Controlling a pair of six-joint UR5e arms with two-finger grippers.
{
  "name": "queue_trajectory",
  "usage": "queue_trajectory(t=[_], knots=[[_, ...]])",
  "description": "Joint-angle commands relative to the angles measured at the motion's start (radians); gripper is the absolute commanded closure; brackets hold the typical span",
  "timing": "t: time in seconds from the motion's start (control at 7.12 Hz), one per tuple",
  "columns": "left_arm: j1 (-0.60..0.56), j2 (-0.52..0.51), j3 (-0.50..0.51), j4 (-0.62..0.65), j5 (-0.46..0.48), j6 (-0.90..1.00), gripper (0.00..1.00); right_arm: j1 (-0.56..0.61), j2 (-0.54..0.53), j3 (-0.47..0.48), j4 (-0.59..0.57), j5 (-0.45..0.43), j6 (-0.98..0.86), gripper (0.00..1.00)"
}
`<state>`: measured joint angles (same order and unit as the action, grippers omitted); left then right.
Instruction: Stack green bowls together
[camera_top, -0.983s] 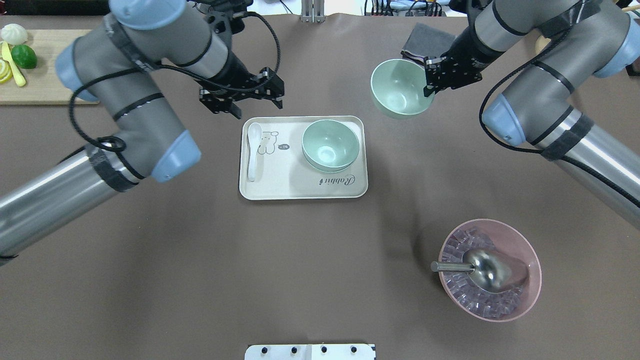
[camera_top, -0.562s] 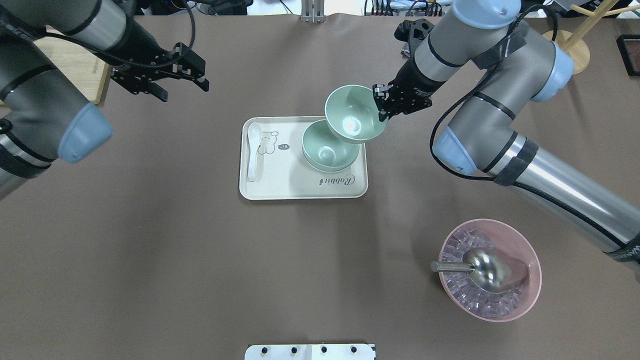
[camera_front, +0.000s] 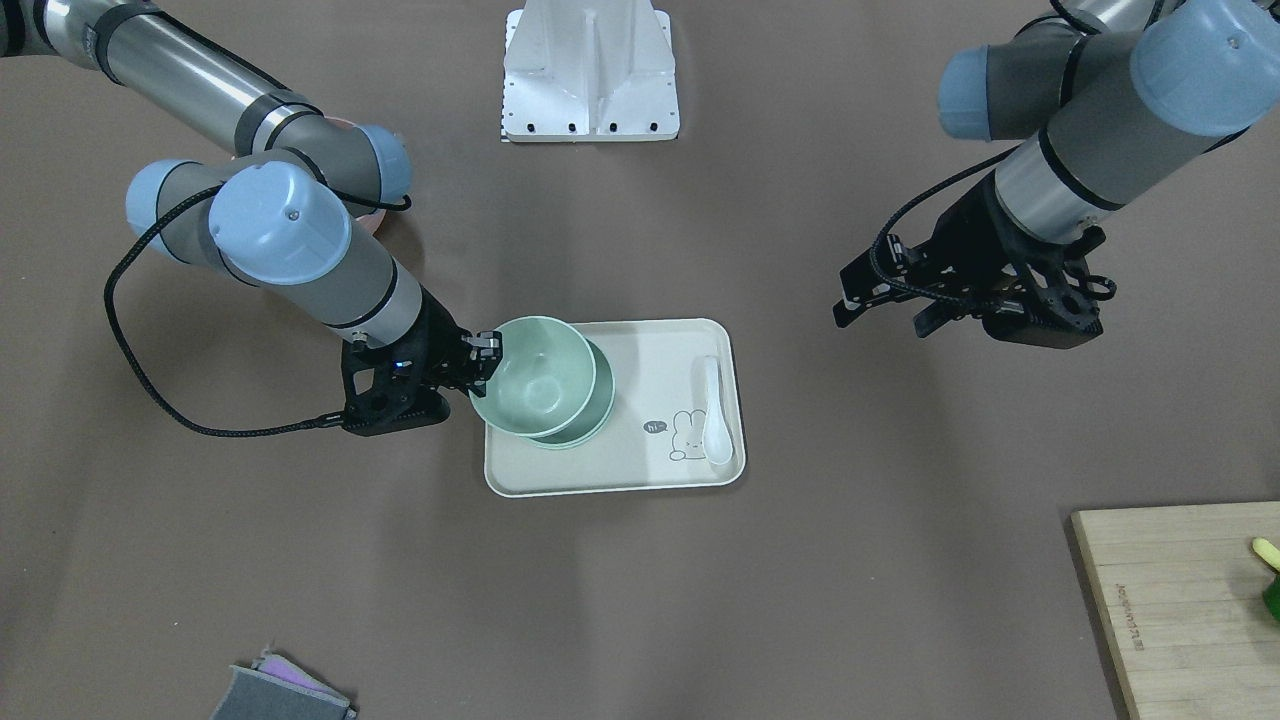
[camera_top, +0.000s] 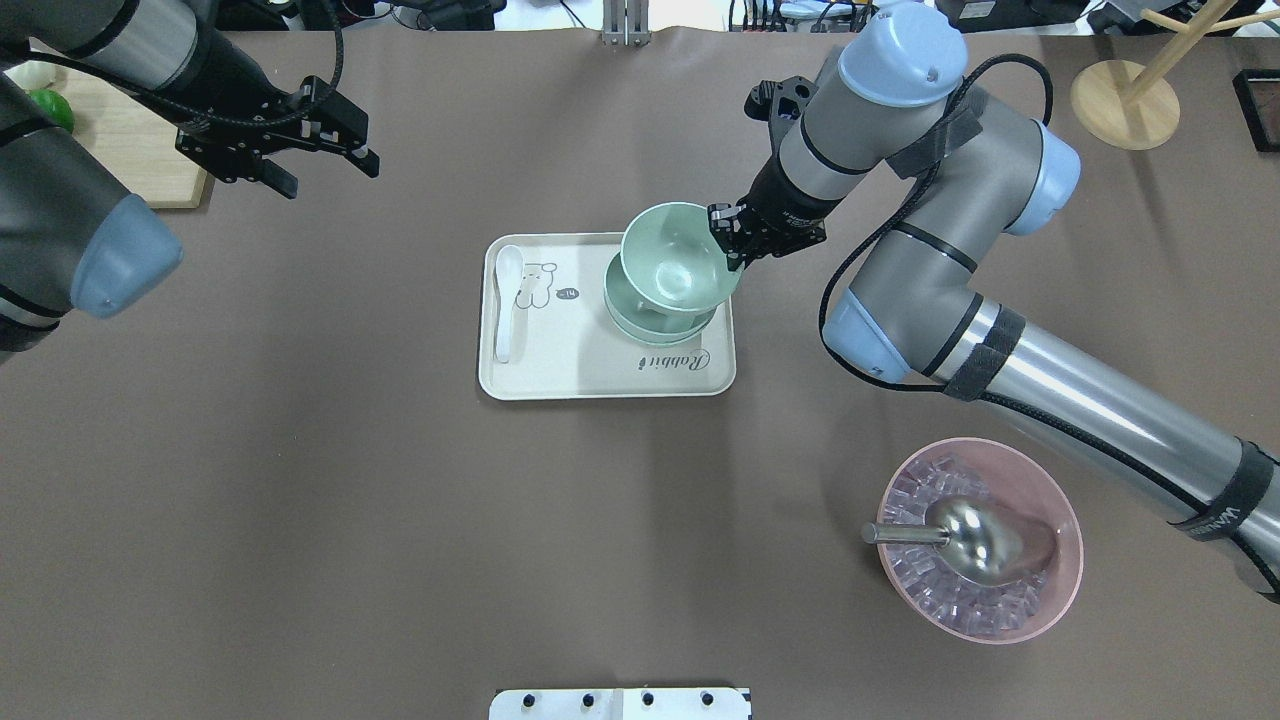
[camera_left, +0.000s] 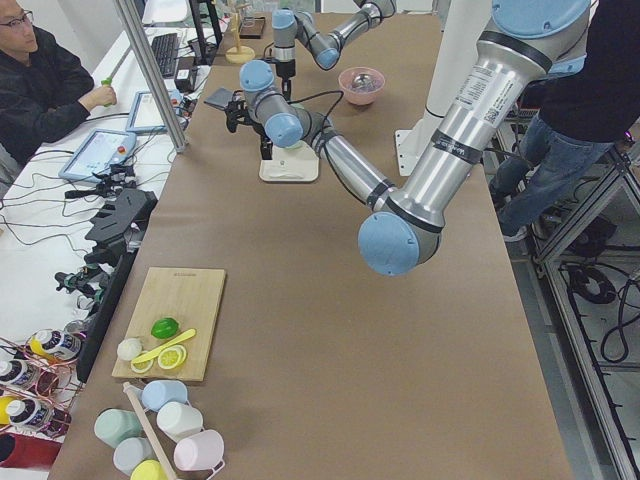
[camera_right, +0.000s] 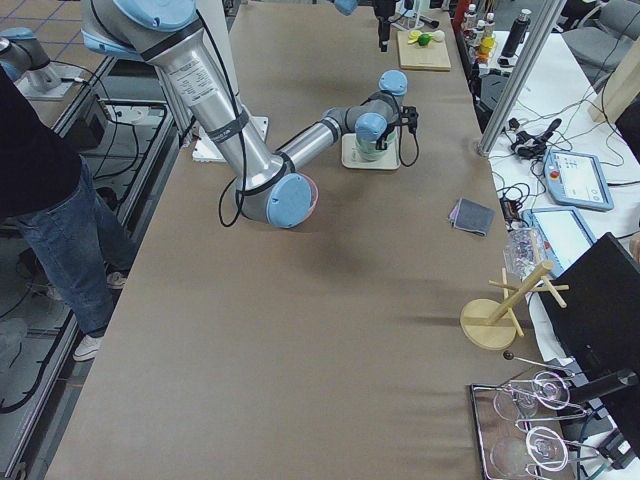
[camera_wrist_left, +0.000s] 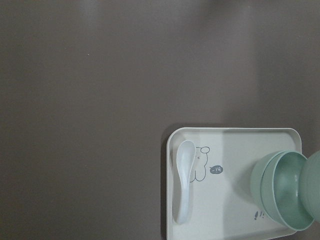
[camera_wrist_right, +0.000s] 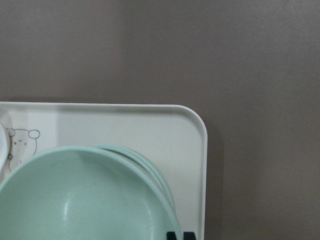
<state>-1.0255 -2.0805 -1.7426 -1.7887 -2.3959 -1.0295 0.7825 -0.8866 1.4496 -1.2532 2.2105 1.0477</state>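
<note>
My right gripper (camera_top: 728, 250) is shut on the rim of one pale green bowl (camera_top: 675, 268) and holds it tilted just above the tray's green bowl stack (camera_top: 650, 322); touching or apart I cannot tell. The stack shows two nested rims. In the front view the right gripper (camera_front: 488, 357) grips the held bowl (camera_front: 535, 378) over the stack (camera_front: 592, 415). The right wrist view shows the held bowl (camera_wrist_right: 90, 205) close up. My left gripper (camera_top: 328, 175) is open and empty, well left of and beyond the tray; it also shows in the front view (camera_front: 880, 322).
The cream tray (camera_top: 560, 375) also holds a white spoon (camera_top: 507, 300) at its left side. A pink bowl (camera_top: 1050, 600) with ice and a metal scoop stands near right. A wooden cutting board (camera_top: 130, 150) lies far left, a wooden stand (camera_top: 1125, 90) far right.
My right arm has carried the green bowl leftward from beside the tray to just over the stack. My left arm has drawn back from the tray to the far left.
</note>
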Motion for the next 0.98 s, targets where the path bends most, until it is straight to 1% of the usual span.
queue_trajectory(t=[0.0,0.14,0.28,0.42,0.56,0.84], knots=[[-0.001,0.003,0.002,0.000,0.001,0.000,0.02,-0.009,0.001,-0.009,0.000,-0.014,0.000,1.00],[0.001,0.002,0.002,0.000,0.001,0.000,0.02,-0.011,0.004,-0.015,0.001,-0.017,0.000,1.00],[0.001,0.003,0.002,0.000,0.001,0.000,0.02,-0.011,0.008,-0.017,0.001,-0.017,0.000,0.74],[-0.001,0.003,0.002,0.000,0.000,0.000,0.02,-0.012,0.011,-0.017,0.001,-0.022,0.002,0.02],[-0.001,0.005,0.002,-0.001,0.000,0.000,0.02,-0.022,0.017,-0.017,0.001,-0.050,0.046,0.01],[-0.001,0.005,0.003,-0.001,0.000,0.002,0.02,-0.025,0.034,-0.015,0.001,-0.060,0.064,0.00]])
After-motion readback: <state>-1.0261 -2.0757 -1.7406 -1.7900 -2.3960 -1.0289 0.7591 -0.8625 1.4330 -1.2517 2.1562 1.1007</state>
